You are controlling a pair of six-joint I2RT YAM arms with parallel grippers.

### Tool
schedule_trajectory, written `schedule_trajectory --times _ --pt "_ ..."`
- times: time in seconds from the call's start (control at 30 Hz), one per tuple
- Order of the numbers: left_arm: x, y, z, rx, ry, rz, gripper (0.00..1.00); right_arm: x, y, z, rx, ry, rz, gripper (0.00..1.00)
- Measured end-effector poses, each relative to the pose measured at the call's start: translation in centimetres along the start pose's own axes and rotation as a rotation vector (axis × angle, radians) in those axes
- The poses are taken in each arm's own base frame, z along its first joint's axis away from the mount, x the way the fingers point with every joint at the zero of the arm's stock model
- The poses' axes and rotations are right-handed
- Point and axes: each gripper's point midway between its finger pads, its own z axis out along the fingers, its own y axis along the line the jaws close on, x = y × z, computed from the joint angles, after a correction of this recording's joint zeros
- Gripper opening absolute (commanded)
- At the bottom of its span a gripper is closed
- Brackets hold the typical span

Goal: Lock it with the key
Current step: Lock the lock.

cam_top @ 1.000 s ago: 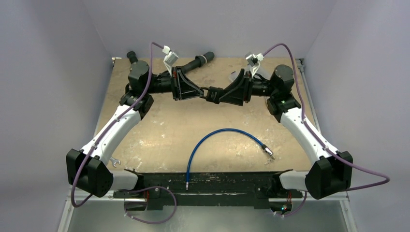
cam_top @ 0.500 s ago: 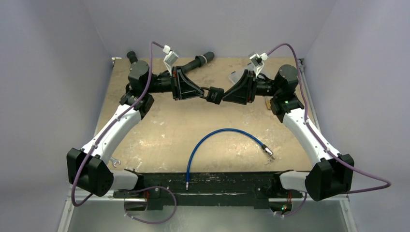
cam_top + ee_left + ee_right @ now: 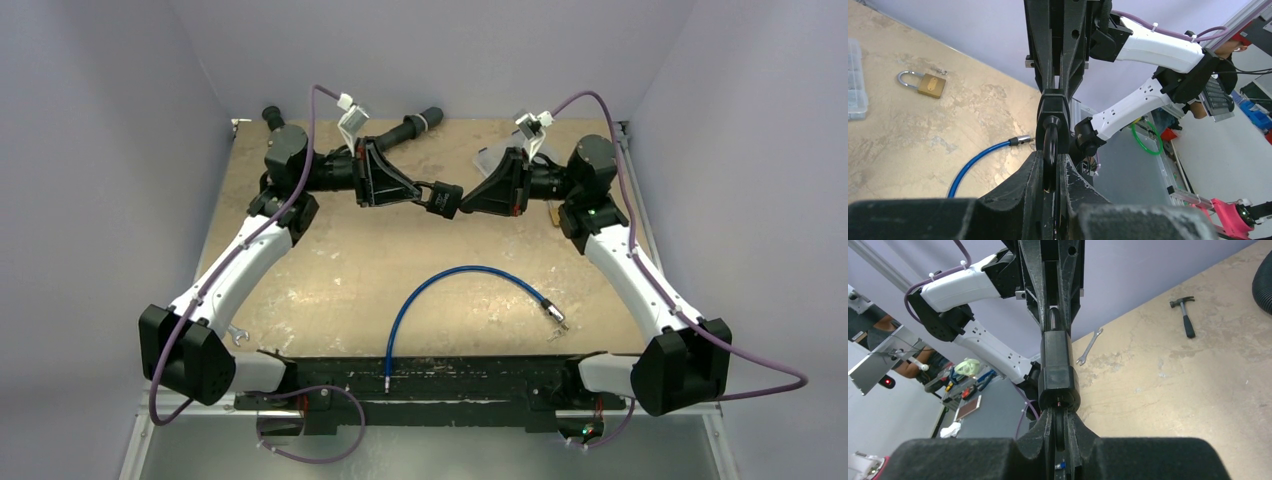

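In the top external view, the left gripper (image 3: 419,190) was seen clamped on the shackle (image 3: 1050,145) of the black padlock (image 3: 441,200), which was held above the table (image 3: 330,270) at the far middle. At the lock's other end, the key (image 3: 1060,432) was pinched between the closed fingers of the right gripper (image 3: 464,203).

Pale lilac walls (image 3: 120,150) enclose a scuffed tan tabletop (image 3: 330,270) — evenly lit.

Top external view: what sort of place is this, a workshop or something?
Probably a robotics lab test cell: a left arm and right arm bolted at the edge of a worn table, plain walls around, and a hammer, wrench and brass padlock lying about as props.
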Motion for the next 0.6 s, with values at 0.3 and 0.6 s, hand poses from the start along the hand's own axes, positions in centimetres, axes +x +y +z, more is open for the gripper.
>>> schedule_trajectory --times 0.3,0.6 --pt "-0.1 0.6 0.0 0.002 -0.002 -0.005 0.0 -0.1 -0.4 -0.4 0.012 -0.009 0.01 0.0" --pt "-0.7 1.6 -0.9 -0.024 -0.02 -0.017 0.0 0.3 -1.6 -1.8 0.056 -0.034 0.047 0.0"
